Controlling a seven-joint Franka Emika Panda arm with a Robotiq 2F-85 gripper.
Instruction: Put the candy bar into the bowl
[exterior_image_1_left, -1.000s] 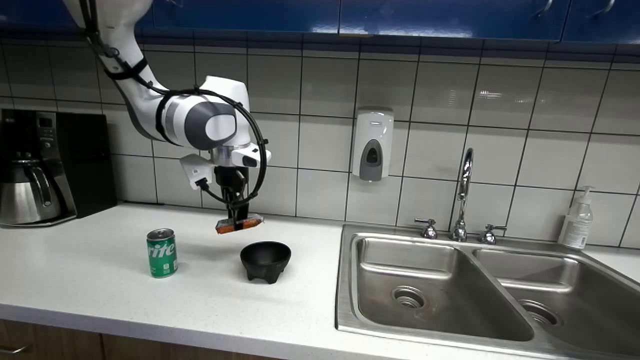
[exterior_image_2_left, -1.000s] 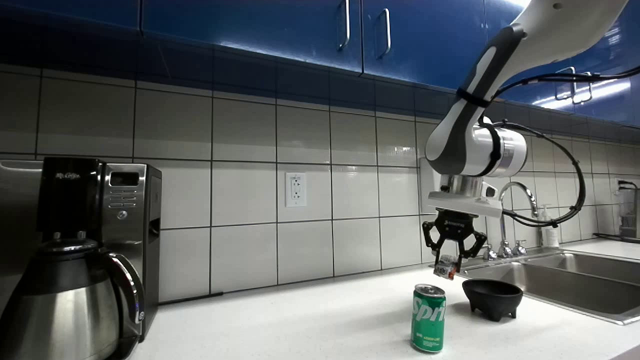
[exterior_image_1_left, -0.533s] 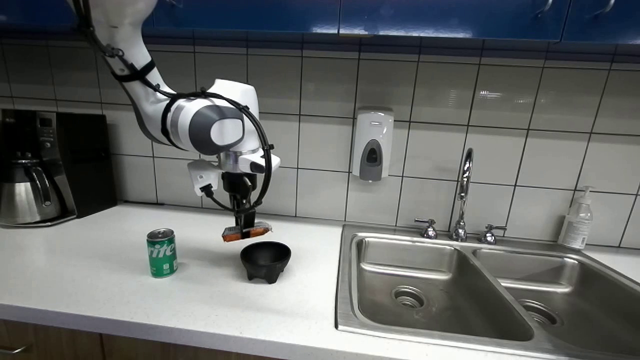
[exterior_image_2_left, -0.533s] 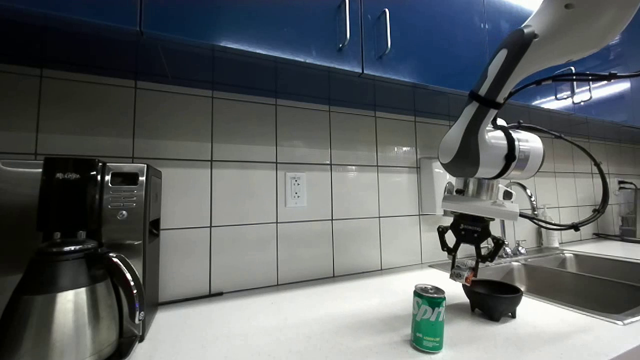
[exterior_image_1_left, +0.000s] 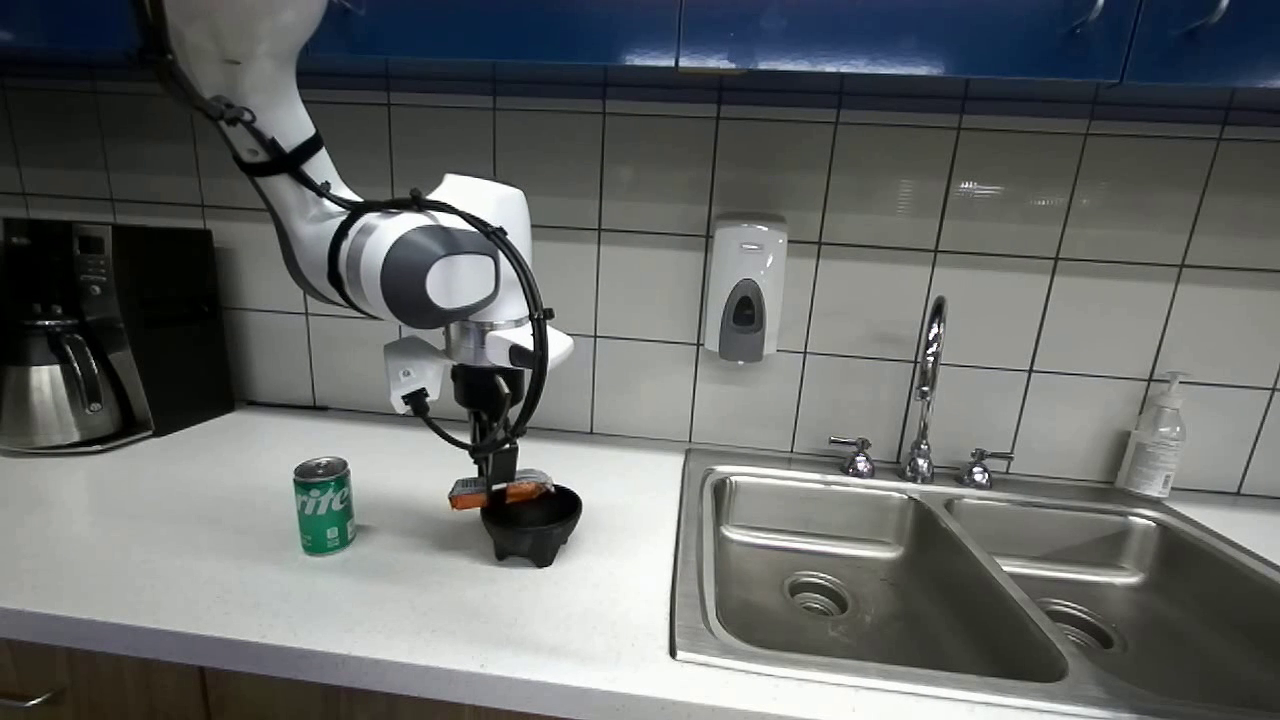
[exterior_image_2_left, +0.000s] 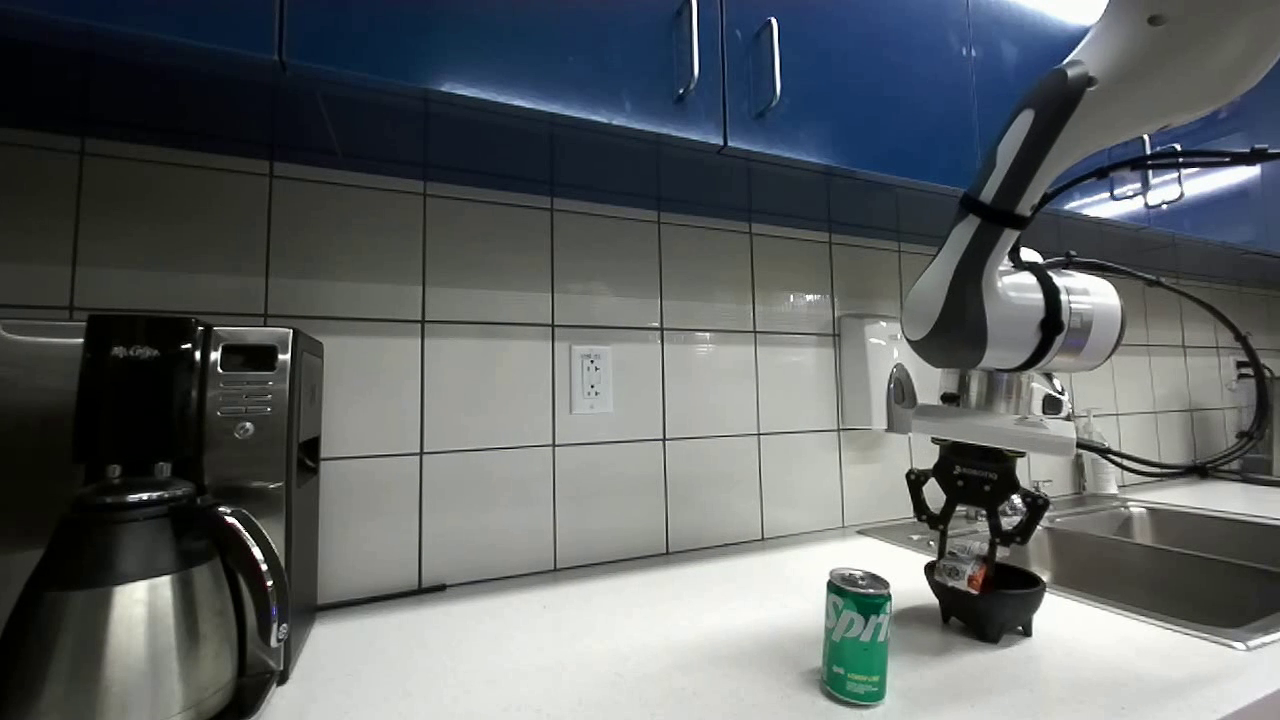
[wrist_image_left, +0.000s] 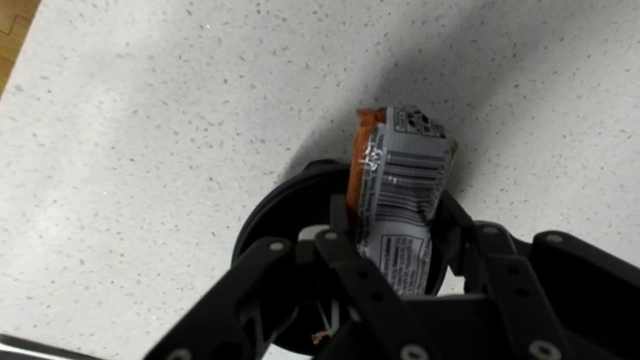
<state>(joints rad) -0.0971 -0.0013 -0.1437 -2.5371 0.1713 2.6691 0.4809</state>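
The hand (exterior_image_2_left: 966, 566) gripped the wrapped candy bar (wrist_image_left: 402, 185) over the black footed bowl (exterior_image_1_left: 532, 540), one end jutting out beyond it.

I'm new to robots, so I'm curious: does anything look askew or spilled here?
The candy bar, held in the jaws, looks a little off: one end sticks out past the rim of the bowl, so it's not centred. The green can stands upright, and I see no spill.

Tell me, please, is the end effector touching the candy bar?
Touching. In the wrist view, the end effector has its two fingers closed against opposite sides of the candy bar, with no gap showing.
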